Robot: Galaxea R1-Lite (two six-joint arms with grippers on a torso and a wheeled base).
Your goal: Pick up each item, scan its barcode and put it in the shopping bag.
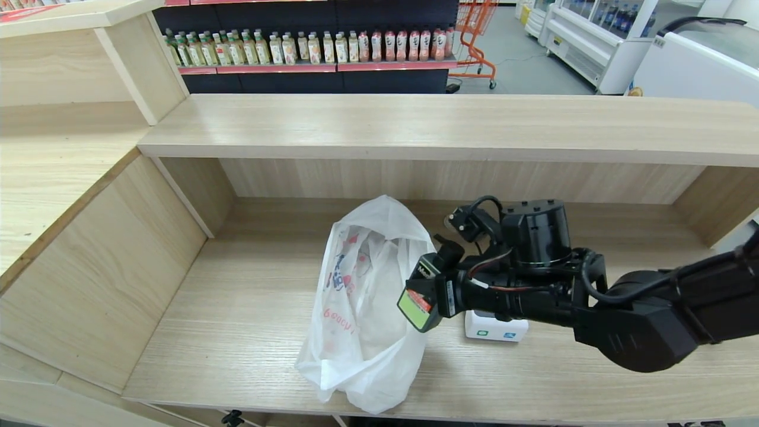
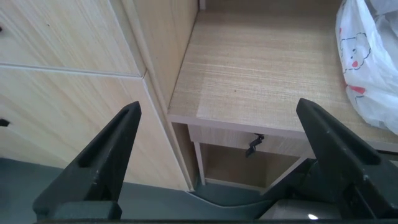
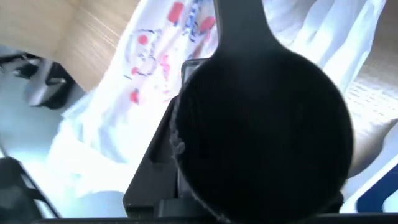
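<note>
Late in the bagging: an item is held right beside the shopping bag, not yet inside.

The left tool (image 2: 219, 109) hangs off the surface's (image 1: 237, 332) front left corner, above its edge, with its fingers wide apart and nothing between them. The white shopping bag (image 1: 362, 296) stands mid-surface near the front edge; what it already holds I cannot tell. The right tool (image 1: 422, 296) looks clamped on a dark item with a green-and-red label (image 1: 413, 311), raised off the surface just beside the bag's right side; whether they touch I cannot tell. Under that arm a white box (image 1: 495, 326) sits on the surface. No other loose goods lie about, so I judge this item among the last. Dropping it in and letting go remain.
</note>
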